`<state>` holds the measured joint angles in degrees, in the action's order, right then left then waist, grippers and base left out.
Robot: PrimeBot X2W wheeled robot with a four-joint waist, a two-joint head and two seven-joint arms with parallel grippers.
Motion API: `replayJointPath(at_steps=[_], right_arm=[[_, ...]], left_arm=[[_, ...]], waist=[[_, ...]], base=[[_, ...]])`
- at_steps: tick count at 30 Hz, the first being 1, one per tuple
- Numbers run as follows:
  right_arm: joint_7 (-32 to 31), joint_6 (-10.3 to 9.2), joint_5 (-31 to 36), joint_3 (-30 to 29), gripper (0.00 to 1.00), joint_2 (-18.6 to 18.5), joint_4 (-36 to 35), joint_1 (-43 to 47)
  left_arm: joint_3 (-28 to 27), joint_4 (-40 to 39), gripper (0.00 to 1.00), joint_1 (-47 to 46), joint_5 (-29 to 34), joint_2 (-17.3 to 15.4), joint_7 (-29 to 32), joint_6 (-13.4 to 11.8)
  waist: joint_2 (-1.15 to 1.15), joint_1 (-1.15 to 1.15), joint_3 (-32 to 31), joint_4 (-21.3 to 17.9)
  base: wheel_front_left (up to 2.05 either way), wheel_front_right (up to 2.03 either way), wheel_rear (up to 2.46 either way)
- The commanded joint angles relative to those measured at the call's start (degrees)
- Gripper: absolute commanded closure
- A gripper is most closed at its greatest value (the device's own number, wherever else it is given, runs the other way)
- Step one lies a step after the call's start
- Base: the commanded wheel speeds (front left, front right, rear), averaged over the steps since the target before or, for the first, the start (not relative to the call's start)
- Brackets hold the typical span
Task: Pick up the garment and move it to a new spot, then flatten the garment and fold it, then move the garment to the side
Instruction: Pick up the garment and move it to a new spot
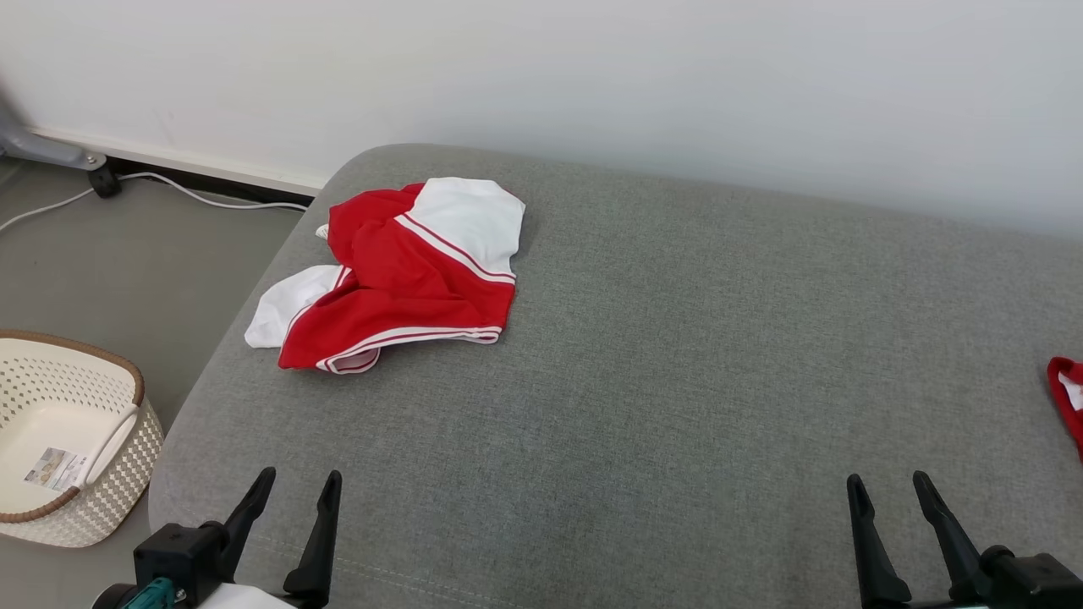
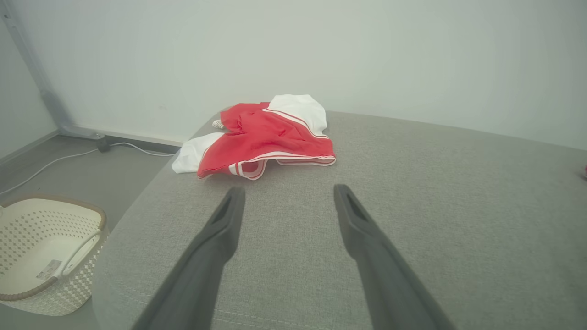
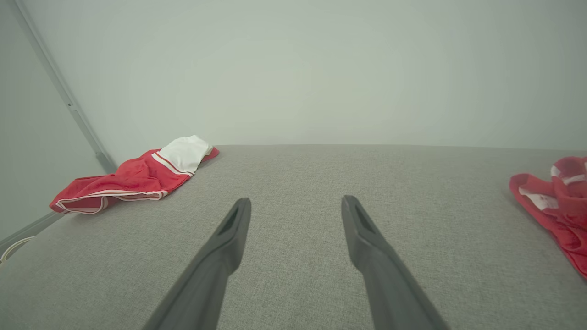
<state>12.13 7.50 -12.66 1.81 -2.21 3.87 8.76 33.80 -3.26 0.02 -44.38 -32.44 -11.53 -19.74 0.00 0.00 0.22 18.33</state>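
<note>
A crumpled red and white garment (image 1: 406,271) lies on the far left part of the grey cushioned surface (image 1: 660,355), close to its left edge. In the left wrist view the garment (image 2: 266,137) is ahead of the fingers and slightly left; in the right wrist view the garment (image 3: 137,178) sits far off to the left. My left gripper (image 1: 298,484) hovers open at the near left edge, empty, well short of the garment. My right gripper (image 1: 890,485) stands open and empty at the near right. Both wrist views show the left gripper (image 2: 289,195) and right gripper (image 3: 296,205) with jaws wide apart over bare fabric.
A second red and white garment (image 1: 1068,397) lies at the right edge of the surface, also seen as a red heap (image 3: 555,201). A cream perforated basket (image 1: 59,440) stands on the floor at the left. A white cable (image 1: 195,196) runs along the wall base.
</note>
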Motion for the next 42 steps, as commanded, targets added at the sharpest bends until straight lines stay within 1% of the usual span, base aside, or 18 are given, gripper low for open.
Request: replayJointPath(at_steps=[1, 5, 9, 14, 15, 22, 23, 27, 30, 33, 36, 42], right_arm=[[0.03, -0.01, -0.26, 1.19, 0.00, -0.66, -1.90, -1.33], [-0.02, -0.01, -0.24, 1.14, 0.00, -0.66, -1.94, -1.53], [-0.20, -0.01, -0.14, 1.22, 0.00, -0.66, -2.30, -1.99], [-0.78, -0.01, 0.31, 1.73, 0.00, -0.66, -3.21, -3.47], [-1.05, -0.01, 0.80, 2.02, 0.00, -0.66, -3.71, -4.29], [-2.18, -0.01, 4.39, 2.74, 0.00, -0.66, -5.41, -7.77], [-2.18, -0.01, 4.39, 2.74, 0.00, -0.66, -5.41, -7.77], [-2.16, -0.01, 4.78, 2.66, 0.00, -0.66, -5.93, -9.28], [-1.90, -0.01, 4.86, 2.98, 0.00, -0.66, -6.05, -10.26], [-1.51, -0.01, 4.95, 3.24, 0.00, -0.66, -5.89, -11.31], [-0.96, -0.01, 4.96, 3.57, 0.00, -0.66, -5.51, -12.53], [0.15, -0.01, 4.97, 4.28, 0.00, -0.66, -4.80, -14.99]], left_arm=[[-2.22, -1.40, 0.00, -2.19, 0.64, -1.89, -0.19, -0.33], [-2.16, -1.18, 0.00, -2.54, 0.50, -1.93, -0.12, -0.04], [-2.24, -0.41, 0.00, -3.81, -0.59, -2.27, 0.78, 1.72], [-2.56, 3.21, 0.00, -8.66, -3.64, -2.96, 4.05, 6.87], [-3.39, 5.82, 0.00, -11.28, -5.48, -2.80, 4.82, 9.31], [-5.79, 17.93, 0.00, -21.22, -10.53, -2.31, 7.18, 17.78], [-5.79, 17.93, 0.00, -21.22, -10.53, -2.31, 7.18, 17.78], [-6.25, 25.38, 0.00, -26.99, -12.65, -2.59, 9.76, 22.65], [-6.73, 30.55, 0.00, -31.19, -14.62, -2.99, 11.70, 25.26], [-6.86, 34.71, 0.00, -34.80, -16.05, -3.90, 12.76, 26.63], [-6.79, 37.73, 0.00, -37.87, -18.15, -4.85, 14.17, 27.11], [-4.76, 38.14, 0.00, -41.75, -24.41, -7.95, 19.16, 27.20]], waist=[[0.00, 0.00, 0.10, 0.05], [0.00, 0.00, 0.44, 0.18], [0.00, 0.00, 1.42, 0.37], [0.00, 0.00, 4.08, 0.09], [0.00, 0.00, 5.57, -0.35], [0.00, 0.00, 11.42, -3.31], [0.00, 0.00, 11.42, -3.31], [0.00, 0.00, 14.68, -5.00], [0.00, 0.00, 17.24, -6.18], [0.00, 0.00, 19.60, -7.40], [0.00, 0.00, 21.77, -8.61], [0.00, 0.00, 25.47, -10.49]], base=[[0.00, 0.00, 0.00], [0.00, 0.00, 0.00], [0.00, 0.00, 0.00], [0.00, 0.00, 0.00], [0.00, 0.00, 0.00], [0.00, 0.00, 0.00], [0.00, 0.00, 0.00], [0.00, 0.00, 0.00], [0.00, 0.00, 0.00], [0.00, 0.00, 0.00], [0.00, 0.00, 0.00], [0.00, 0.00, 0.00]])
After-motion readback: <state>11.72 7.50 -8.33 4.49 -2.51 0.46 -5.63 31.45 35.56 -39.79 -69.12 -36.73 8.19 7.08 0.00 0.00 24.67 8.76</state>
